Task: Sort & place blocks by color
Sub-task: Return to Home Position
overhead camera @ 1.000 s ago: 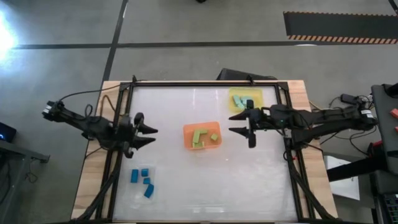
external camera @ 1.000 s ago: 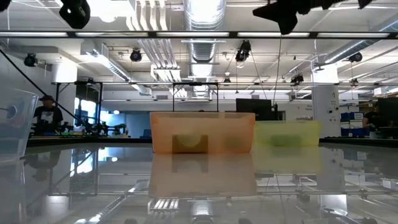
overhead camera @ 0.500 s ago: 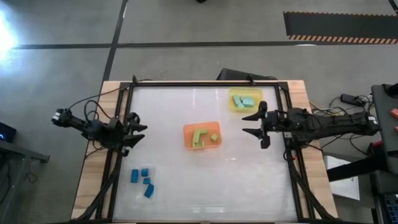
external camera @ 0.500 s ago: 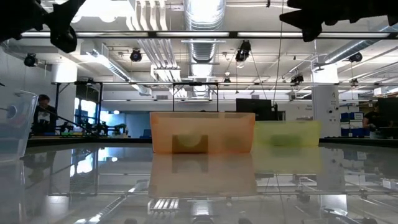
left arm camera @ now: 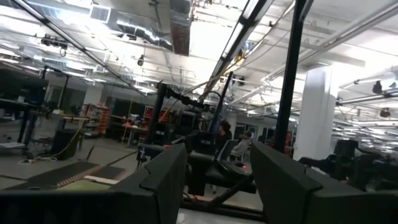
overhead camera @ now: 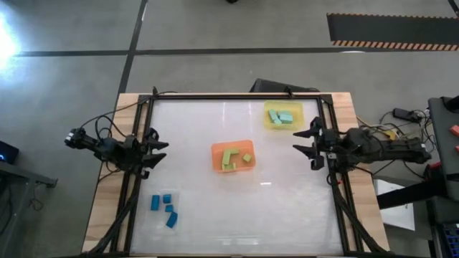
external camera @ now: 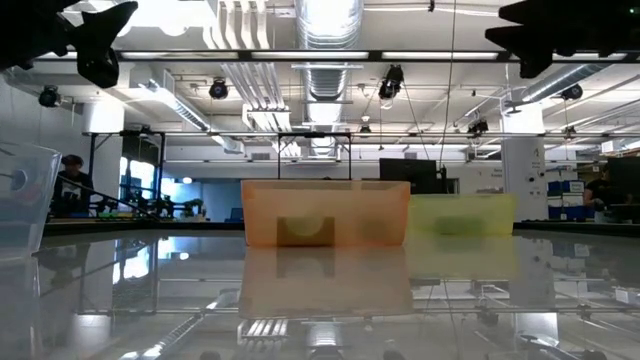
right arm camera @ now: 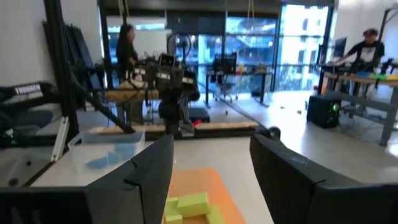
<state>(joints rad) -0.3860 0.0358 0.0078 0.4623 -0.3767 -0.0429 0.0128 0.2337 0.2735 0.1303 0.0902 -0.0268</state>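
Several yellow-green blocks (overhead camera: 231, 158) lie in the orange tray (overhead camera: 217, 159) at the table's middle. Light teal blocks (overhead camera: 281, 116) lie in the yellow tray (overhead camera: 269, 123) toward the far right. Several dark blue blocks (overhead camera: 165, 208) lie in a clear tray near the left near corner. My left gripper (overhead camera: 163, 152) hangs open above the table's left edge. My right gripper (overhead camera: 295, 142) hangs open above the right side, beyond the orange tray. The right wrist view shows the yellow-green blocks (right arm camera: 193, 204) below its open fingers.
The low view shows the orange tray (external camera: 325, 212), the yellow tray (external camera: 462, 215) and the clear tray's wall (external camera: 22, 200) standing on the glossy table. Black frame rails run along the table's edges. People stand in the room beyond the table.
Both grippers have drawn back from the table's middle. The left one moved toward the left edge, the right one toward the right edge and away from the orange tray. The blocks and trays have stayed where they were.
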